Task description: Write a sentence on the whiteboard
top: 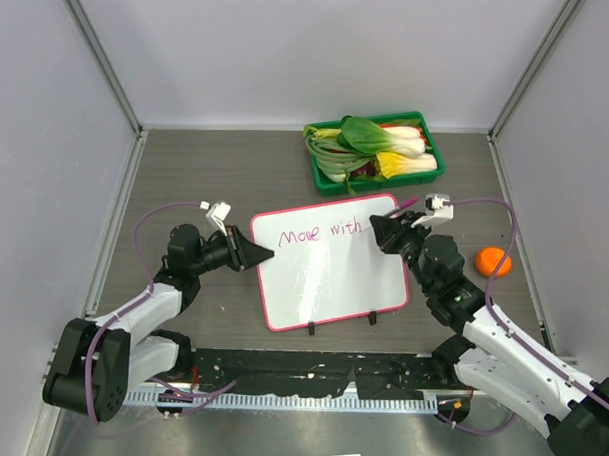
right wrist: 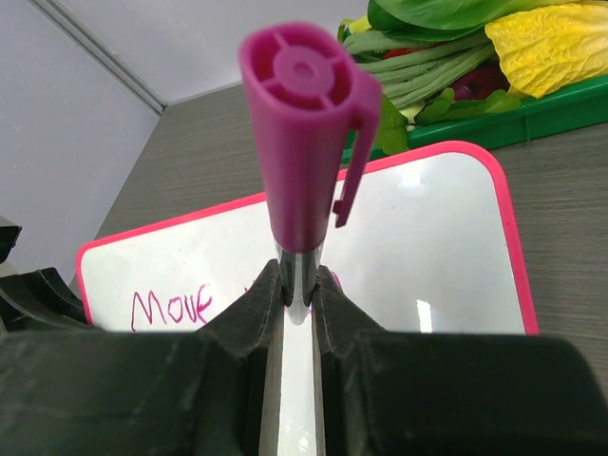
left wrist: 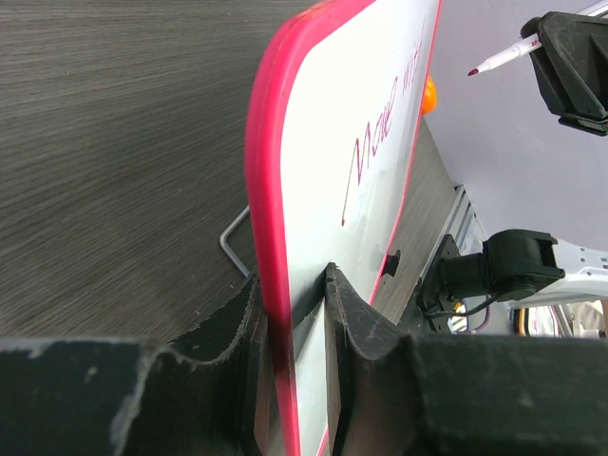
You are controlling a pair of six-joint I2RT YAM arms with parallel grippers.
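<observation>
Now the whiteboard (top: 328, 259) sits in the middle of the desk (top: 206, 175), between the two arms. It has a pink-red frame and two little black feet on its near edge. Pink writing (top: 319, 234) along the top of the board says "Move with".

The left tool (top: 267, 254) is pinching the left edge of the board. In the left wrist view you can see the frame squeezed tight between its two fingers (left wrist: 356, 318). A thin bent wire (left wrist: 233, 242) shows behind the board there.

The right tool (top: 376, 231) is by the top right part of the board, just after the last word. It is closed tight on a marker (right wrist: 304, 142) with a pink cap. The cap end points back at the wrist camera. In the left wrist view the marker's red tip sticks out of the tool and looks a little way off the white face, not touching it.

Behind the board, at the far side of the desk, there is a green tray (top: 437, 165) full of leafy greens (top: 378, 141). An orange (top: 493, 262) lies on the desk to the right of the right arm, well apart from the board.
</observation>
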